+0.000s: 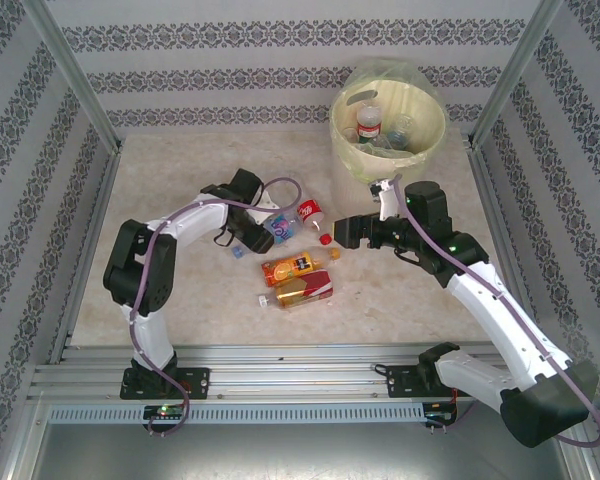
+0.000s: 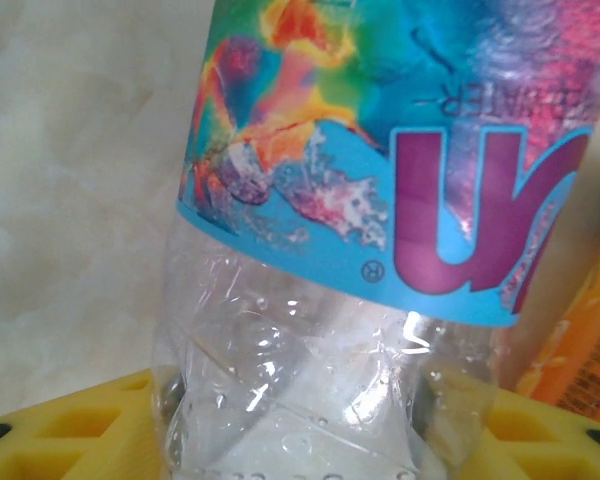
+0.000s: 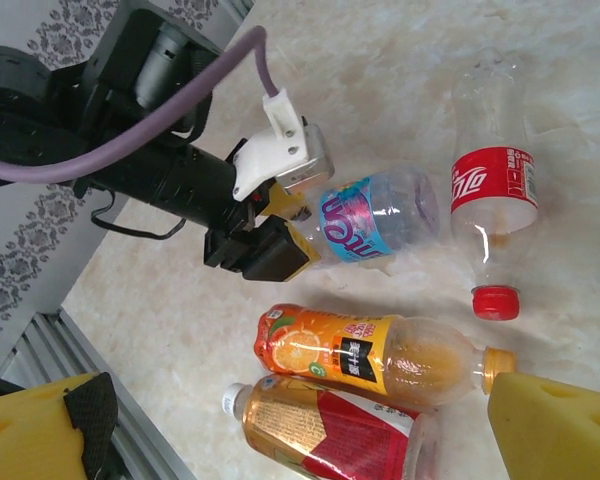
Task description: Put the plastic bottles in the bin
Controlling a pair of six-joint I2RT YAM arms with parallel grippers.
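My left gripper (image 1: 263, 226) is shut on the neck end of a clear bottle with a blue label (image 2: 380, 200), which lies on the table; yellow fingers (image 2: 70, 430) press both its sides. That bottle (image 3: 365, 220) and the left gripper (image 3: 280, 235) also show in the right wrist view. Beside it lie a clear red-labelled bottle (image 1: 311, 213) with a red cap, an orange juice bottle (image 1: 298, 266) and a red-and-gold labelled bottle (image 1: 298, 291). My right gripper (image 1: 345, 232) hangs open to the right of the lying bottles. The cream bin (image 1: 435, 125) stands at the back right with bottles (image 1: 368, 122) inside.
Metal frame posts and patterned walls close in the table on three sides. A rail (image 1: 280, 375) runs along the near edge by the arm bases. Bare tabletop (image 1: 180, 170) lies to the left of the bottles and in front of them.
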